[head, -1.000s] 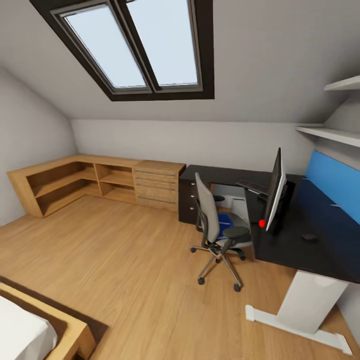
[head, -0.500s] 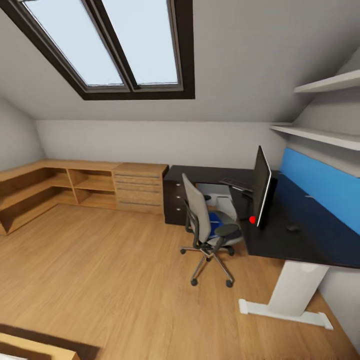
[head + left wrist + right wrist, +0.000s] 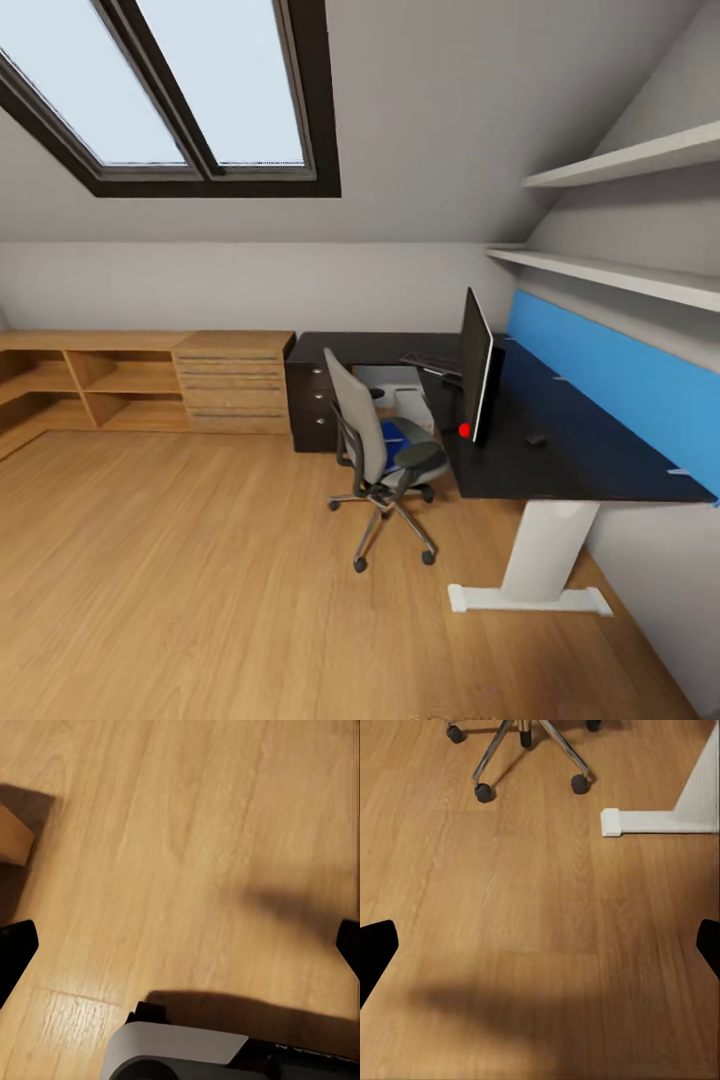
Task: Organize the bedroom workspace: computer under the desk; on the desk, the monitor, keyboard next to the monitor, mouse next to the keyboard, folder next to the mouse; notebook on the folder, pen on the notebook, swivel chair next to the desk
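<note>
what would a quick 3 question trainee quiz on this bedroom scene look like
1. True or false: the monitor stands on the desk.
2. The blue folder lies on: A) the wooden dresser B) the swivel chair seat C) the floor
3. Fill in: in the right wrist view, the dark fingers at the picture's edges stand wide ____ over the wood floor.

Key: 1 true; 2 B; 3 apart
</note>
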